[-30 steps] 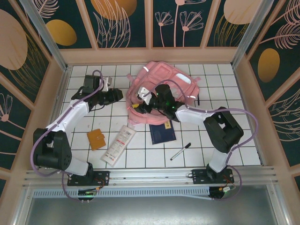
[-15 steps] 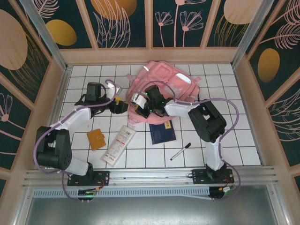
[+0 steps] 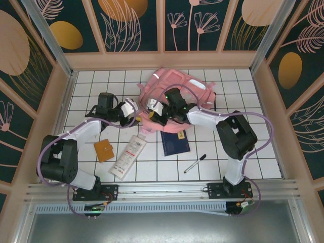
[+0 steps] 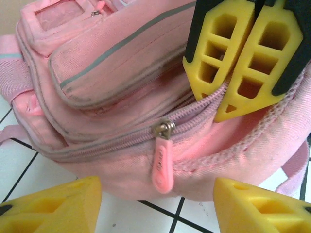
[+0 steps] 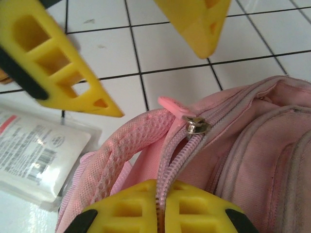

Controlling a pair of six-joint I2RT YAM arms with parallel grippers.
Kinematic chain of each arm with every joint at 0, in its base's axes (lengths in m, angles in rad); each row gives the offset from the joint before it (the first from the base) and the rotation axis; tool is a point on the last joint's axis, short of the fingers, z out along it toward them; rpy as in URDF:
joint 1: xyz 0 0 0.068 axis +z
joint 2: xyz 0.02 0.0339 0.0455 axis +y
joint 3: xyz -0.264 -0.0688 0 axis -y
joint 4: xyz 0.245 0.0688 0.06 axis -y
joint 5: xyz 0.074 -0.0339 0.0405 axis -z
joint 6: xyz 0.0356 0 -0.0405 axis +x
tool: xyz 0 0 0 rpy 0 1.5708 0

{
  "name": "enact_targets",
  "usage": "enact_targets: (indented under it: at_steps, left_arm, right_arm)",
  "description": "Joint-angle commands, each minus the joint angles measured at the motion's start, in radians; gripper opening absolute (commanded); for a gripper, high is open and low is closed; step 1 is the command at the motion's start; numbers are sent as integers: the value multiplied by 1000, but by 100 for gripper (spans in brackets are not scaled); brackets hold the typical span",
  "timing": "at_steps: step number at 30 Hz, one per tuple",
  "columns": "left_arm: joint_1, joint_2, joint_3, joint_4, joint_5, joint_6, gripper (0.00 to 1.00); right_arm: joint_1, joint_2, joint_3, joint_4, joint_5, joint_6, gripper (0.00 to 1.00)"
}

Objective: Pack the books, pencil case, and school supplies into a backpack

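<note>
The pink backpack [image 3: 179,91] lies at the back middle of the table. My right gripper [image 5: 165,187] is shut on the backpack's zipper edge at its near-left corner, just below the metal slider [image 5: 194,125]. My left gripper [image 4: 155,189] is open and faces that corner, with the pink zipper pull [image 4: 163,162] hanging between its fingers [image 4: 53,208], untouched. In the top view the left gripper [image 3: 132,114] and right gripper [image 3: 152,112] nearly meet. The navy book [image 3: 175,142], the white pencil case [image 3: 128,155], an orange-brown square [image 3: 104,150] and a pen [image 3: 195,163] lie on the tiles.
The pencil case [image 5: 34,150] lies close under the backpack's corner. White tiled floor [image 3: 152,169] spreads in front of the items. Wooden walls close in the left, right and back sides.
My right gripper went from open to shut on the backpack's zipper edge. My left gripper slid right, up to the backpack's corner and zipper pull.
</note>
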Motion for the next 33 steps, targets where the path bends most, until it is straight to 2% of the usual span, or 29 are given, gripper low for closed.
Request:
enact_targets:
  at_steps: [1, 6, 7, 9, 12, 17, 20, 22, 26, 33]
  left_arm:
    - [-13, 19, -21, 91, 16, 103, 52]
    - [-19, 63, 24, 47, 20, 113, 30]
    - [-21, 73, 31, 45, 22, 102, 29]
    - [-23, 84, 37, 36, 51, 82, 32]
    - [-31, 93, 28, 16, 89, 94, 45]
    - [-38, 127, 53, -19, 99, 77, 52]
    - [-41, 114, 65, -46, 147, 86, 55]
    - [-43, 105, 52, -37, 159, 116, 53]
    - [-44, 129, 67, -50, 100, 122, 40]
    - [-66, 128, 65, -22, 94, 127, 34]
  right_arm:
    - [9, -77, -23, 30, -78, -55, 0]
    - [8, -97, -36, 16, -74, -86, 0]
    - [8, -102, -40, 18, -69, -89, 0]
    - [7, -111, -47, 27, -66, -85, 0]
    - [7, -116, -47, 29, -68, -86, 0]
    - [6, -121, -54, 33, -71, -87, 0]
    - [6, -118, -53, 18, -83, -99, 0]
    - [6, -121, -54, 10, -86, -110, 0]
    - [9, -138, -67, 25, -95, -109, 0]
    - [9, -154, -78, 52, -97, -105, 0]
